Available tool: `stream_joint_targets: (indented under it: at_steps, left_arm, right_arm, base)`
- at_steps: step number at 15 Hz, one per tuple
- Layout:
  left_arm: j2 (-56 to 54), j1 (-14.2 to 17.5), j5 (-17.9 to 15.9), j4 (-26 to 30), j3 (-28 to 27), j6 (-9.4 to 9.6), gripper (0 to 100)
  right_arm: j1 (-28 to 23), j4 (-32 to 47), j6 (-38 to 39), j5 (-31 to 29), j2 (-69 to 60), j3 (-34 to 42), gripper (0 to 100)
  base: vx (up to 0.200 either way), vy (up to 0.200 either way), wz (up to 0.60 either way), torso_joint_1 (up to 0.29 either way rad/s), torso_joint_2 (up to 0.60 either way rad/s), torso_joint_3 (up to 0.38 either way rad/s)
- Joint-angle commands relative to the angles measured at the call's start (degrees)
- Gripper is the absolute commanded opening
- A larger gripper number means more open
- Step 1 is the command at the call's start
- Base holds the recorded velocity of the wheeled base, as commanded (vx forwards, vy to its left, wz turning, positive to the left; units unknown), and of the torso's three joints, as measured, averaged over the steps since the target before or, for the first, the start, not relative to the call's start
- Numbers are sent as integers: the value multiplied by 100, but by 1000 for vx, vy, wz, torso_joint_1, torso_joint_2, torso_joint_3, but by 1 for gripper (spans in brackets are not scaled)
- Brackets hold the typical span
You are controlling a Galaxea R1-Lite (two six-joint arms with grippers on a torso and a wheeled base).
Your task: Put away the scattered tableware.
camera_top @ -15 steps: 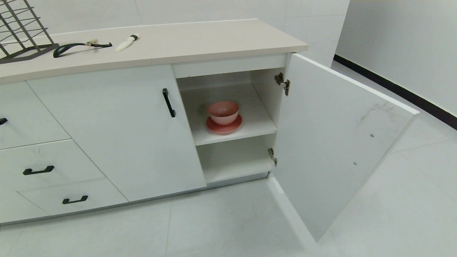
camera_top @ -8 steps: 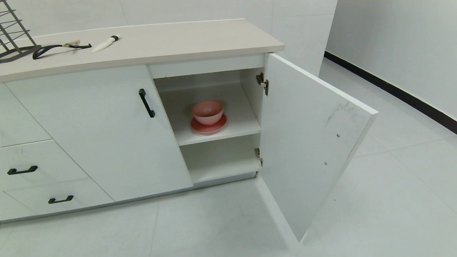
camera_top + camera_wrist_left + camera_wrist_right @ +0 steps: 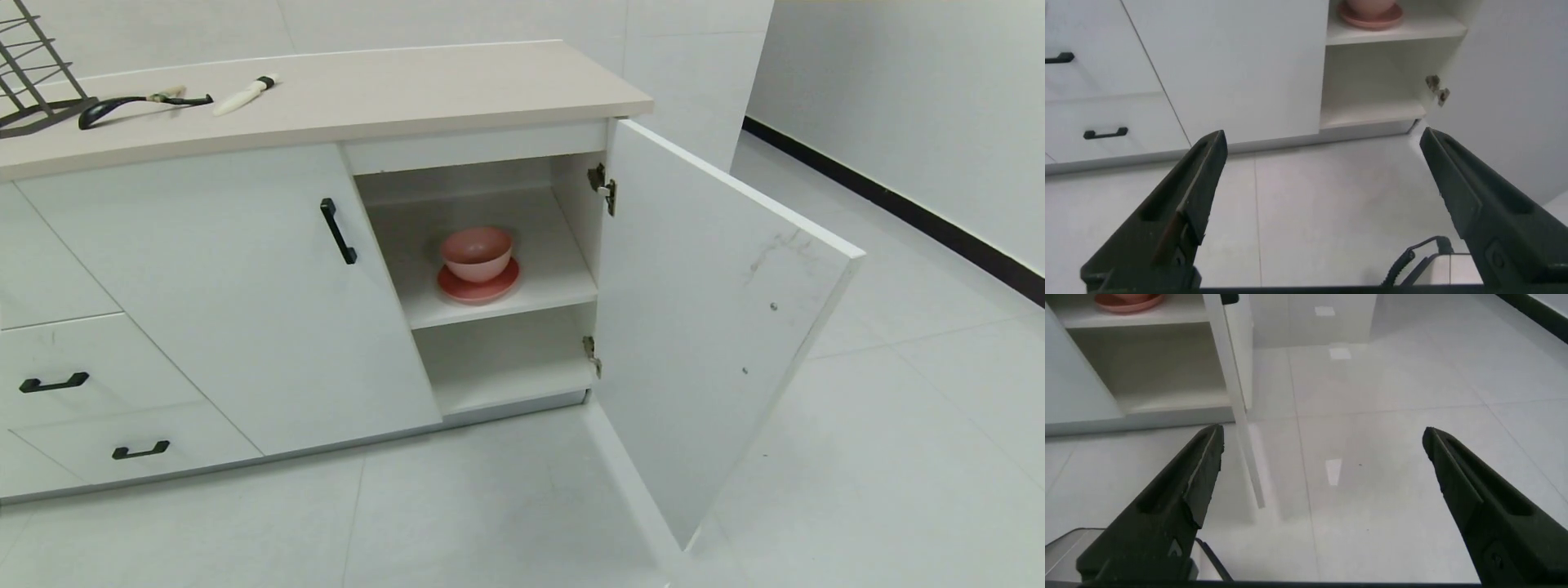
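1. At the far left of the counter point(image 3: 424, 82), beside a wire rack point(image 3: 45, 114), a black ladle point(image 3: 131, 101) and a pale utensil point(image 3: 243, 95) lie loose. Judging by the task, these two are what is left to put away.
2. Further right, the cupboard point(image 3: 575, 212) stands open. On its upper shelf point(image 3: 555, 286) a pink bowl point(image 3: 477, 251) sits on a red plate point(image 3: 490, 291), so that part looks done. The shelf below holds nothing.
3. The door point(image 3: 710, 310) on the right is swung wide out over the floor point(image 3: 490, 506). It would likely need closing at the end.
4. The left gripper point(image 3: 1327, 212) hangs low over the floor in front of the cupboard. Its fingers point(image 3: 1188, 204) are spread wide, holding and touching nothing.
5. The right gripper point(image 3: 1319, 506) hangs near the door's outer edge, over bare tile. Its fingers point(image 3: 1184, 498) are equally wide apart and it carries nothing.
6. Overall the job looks roughly half finished.
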Motion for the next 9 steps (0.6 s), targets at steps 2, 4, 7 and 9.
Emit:
stream_joint_targets:
  at_steps: [2,4,7,9]
  left_arm:
    - [0,4,2,-2,0,-3,100]
    - [0,4,2,-2,0,6,100]
    - [0,4,2,-2,0,6,100]
    - [0,4,2,-2,0,6,100]
  right_arm:
    - [9,-2,-1,-1,10,0,100]
    - [9,-2,-1,-1,10,0,100]
    - [9,-2,-1,-1,10,0,100]
    - [9,-2,7,-1,10,0,100]
  base:
    - [0,0,0,0,0,0]
    - [0,0,0,0,0,0]
    - [0,0,0,0,0,0]
    - [0,0,0,0,0,0]
